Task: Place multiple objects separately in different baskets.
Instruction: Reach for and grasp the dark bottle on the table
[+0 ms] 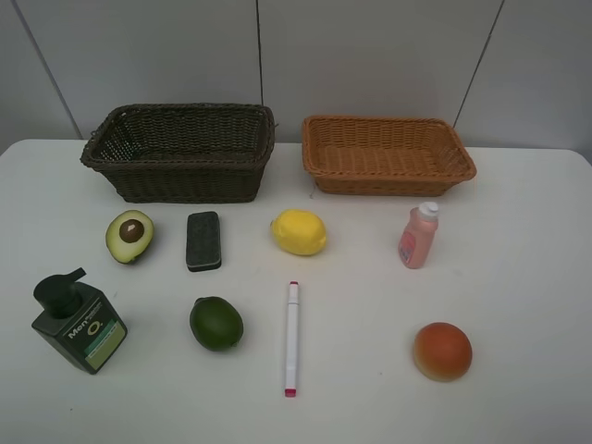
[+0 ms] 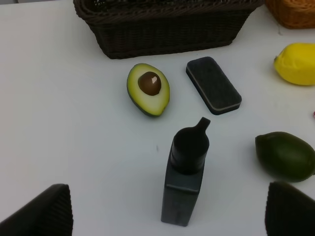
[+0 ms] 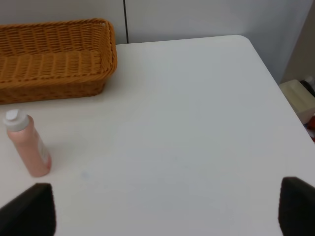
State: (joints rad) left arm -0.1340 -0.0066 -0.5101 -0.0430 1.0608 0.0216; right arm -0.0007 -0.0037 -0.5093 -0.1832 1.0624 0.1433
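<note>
Eight objects sit on the white table (image 1: 527,277), all outside the baskets. Before the dark brown basket (image 1: 176,185) and the tan basket (image 1: 388,180) we see avocado half (image 1: 129,236), eraser (image 1: 203,240), lemon (image 1: 298,231) and pink bottle (image 1: 416,240) in a row; nearer us, pump bottle (image 1: 79,324), lime (image 1: 215,323), marker (image 1: 292,338) and peach (image 1: 442,351). Our left gripper (image 2: 167,214), short of the pump bottle, and right gripper (image 3: 162,209), well away from the pink bottle, both gape, holding nothing
</note>
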